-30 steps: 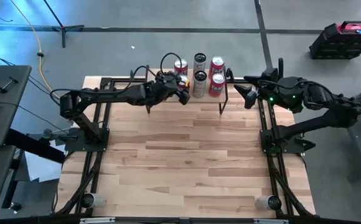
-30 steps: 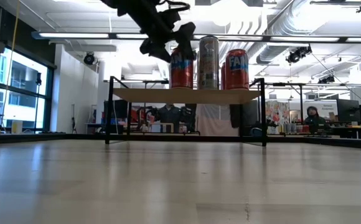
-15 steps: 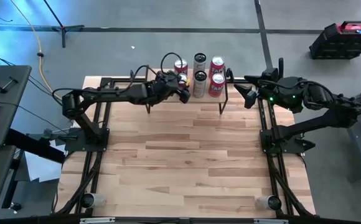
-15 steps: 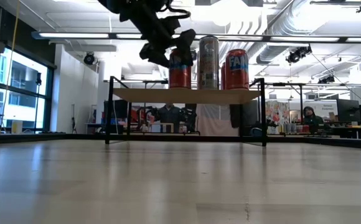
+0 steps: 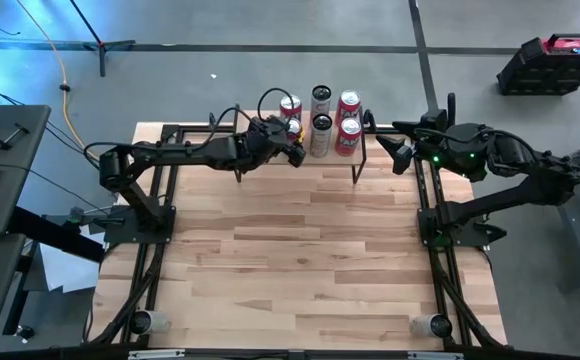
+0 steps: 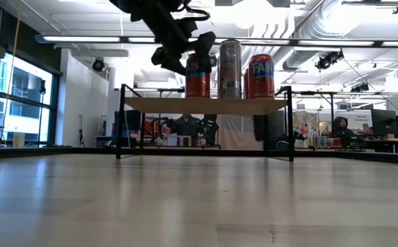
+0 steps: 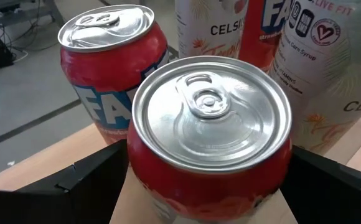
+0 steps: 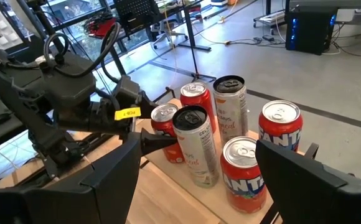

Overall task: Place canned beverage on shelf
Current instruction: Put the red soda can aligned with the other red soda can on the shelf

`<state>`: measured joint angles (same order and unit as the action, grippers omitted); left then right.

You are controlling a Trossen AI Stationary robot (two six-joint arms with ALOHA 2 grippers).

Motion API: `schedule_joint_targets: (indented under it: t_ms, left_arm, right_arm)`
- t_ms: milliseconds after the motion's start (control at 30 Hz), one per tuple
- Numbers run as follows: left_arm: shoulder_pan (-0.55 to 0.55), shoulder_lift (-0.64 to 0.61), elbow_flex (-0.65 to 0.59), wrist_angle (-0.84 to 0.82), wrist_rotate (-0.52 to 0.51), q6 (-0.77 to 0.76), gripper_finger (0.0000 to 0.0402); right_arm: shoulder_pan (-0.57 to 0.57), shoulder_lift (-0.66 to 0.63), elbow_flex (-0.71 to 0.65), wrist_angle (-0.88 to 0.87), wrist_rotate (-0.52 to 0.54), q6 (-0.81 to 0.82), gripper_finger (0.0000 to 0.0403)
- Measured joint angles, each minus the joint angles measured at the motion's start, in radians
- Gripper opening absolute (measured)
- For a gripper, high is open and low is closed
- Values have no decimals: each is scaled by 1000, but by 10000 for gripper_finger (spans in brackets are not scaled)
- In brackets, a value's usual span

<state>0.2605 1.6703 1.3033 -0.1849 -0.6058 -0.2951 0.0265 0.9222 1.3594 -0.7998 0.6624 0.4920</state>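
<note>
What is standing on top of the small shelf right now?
Six cans stand on the shelf: four red cans, two tall pale ones. The left pincer straddles one red can; its base is hidden.

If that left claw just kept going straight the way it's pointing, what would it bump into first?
The left gripper already has a red can between its open fingers on the shelf. Pushing straight on, it would probably shove that can into the tall white can just beyond, though depth is hard to judge.
</note>
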Motion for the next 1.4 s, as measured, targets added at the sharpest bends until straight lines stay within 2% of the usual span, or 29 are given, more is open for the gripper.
schedule_joint_targets:
  t_ms: [233,600,900,1400]
  left_arm:
    - [-1,0,0,-12,-1,0,362]
    - [-10,0,0,-14,8,0,319]
    - [-33,-1,0,-39,-52,-28,317]
    - [-32,-2,0,-43,-55,-94,321]
  right_arm:
    - [0,0,0,0,0,1,303]
    - [0,0,0,0,0,5,303]
    - [0,0,0,0,0,5,303]
    - [0,0,0,0,0,0,303]
